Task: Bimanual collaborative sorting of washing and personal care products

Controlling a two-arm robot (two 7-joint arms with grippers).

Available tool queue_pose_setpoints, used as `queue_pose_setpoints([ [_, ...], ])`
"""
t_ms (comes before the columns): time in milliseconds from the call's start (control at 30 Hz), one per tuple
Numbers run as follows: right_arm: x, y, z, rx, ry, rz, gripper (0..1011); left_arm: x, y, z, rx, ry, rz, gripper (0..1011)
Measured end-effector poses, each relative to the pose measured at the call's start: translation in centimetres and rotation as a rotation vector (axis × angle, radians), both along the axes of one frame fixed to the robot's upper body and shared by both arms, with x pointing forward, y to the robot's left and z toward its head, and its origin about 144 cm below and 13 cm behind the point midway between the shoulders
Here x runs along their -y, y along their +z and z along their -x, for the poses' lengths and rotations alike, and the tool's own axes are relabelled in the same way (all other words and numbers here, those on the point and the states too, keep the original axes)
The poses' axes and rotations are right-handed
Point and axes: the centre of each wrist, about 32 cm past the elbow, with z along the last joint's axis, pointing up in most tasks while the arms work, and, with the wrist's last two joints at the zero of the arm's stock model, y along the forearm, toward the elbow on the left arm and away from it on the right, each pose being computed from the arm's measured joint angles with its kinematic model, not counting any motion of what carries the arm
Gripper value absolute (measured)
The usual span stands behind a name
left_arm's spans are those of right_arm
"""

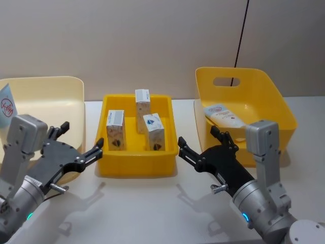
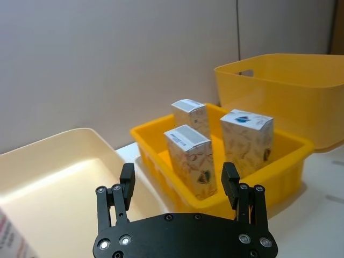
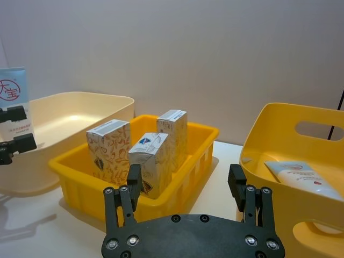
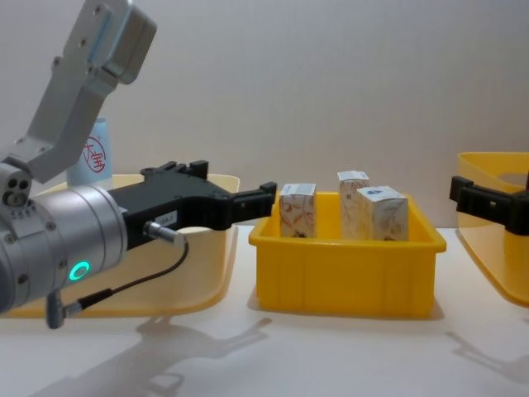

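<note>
- Our left gripper (image 1: 81, 136) hovers with its fingers spread wide and nothing between them. The nearest carton (image 1: 115, 130) stands just ahead of the fingertips, inside the shallow yellow tray (image 1: 137, 165).
- Our right gripper (image 1: 197, 140) is equally wide and empty. The blue-marked carton (image 1: 154, 132) stands just beyond its fingertips, across the tray's rim.
- A third carton (image 1: 142, 104) stands behind those two, farther from both pairs of fingers.
- We judge the cartons light and thin-walled, stiff enough to lift but easy to dent. We would take one across two opposite broad faces, about mid-height, with a gentle squeeze.
- All three cartons stand upright, with the long axis vertical and the closed top flaps upward.
- A light-blue tube (image 1: 226, 117) lies in the deep yellow bin (image 1: 274, 107), beyond the right fingers. Its long axis runs slantwise across the bin floor, and we cannot tell which end carries the cap.
- Another tube (image 1: 6, 107) stands upright in the cream bin (image 1: 51, 96), off to the outer side of the left fingers, flat end up.
- The tubes look soft and slick. A hold across the flattened body would suit them best.
</note>
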Motion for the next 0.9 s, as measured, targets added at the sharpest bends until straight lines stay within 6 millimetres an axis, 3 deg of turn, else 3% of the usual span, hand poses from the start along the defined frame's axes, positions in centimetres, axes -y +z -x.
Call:
queue_pose_setpoints([
  [367, 0.0, 0.2, -0.4, 0.0, 0.021, 0.012, 1001, 0.0, -0.2, 1.2, 0.042, 0.119, -0.049, 1003],
  [900, -0.4, 1.1, -2.7, -0.028, 0.075, 0.089, 1001, 0.0, -0.2, 1.6, 0.056, 0.154, -0.062, 1003],
])
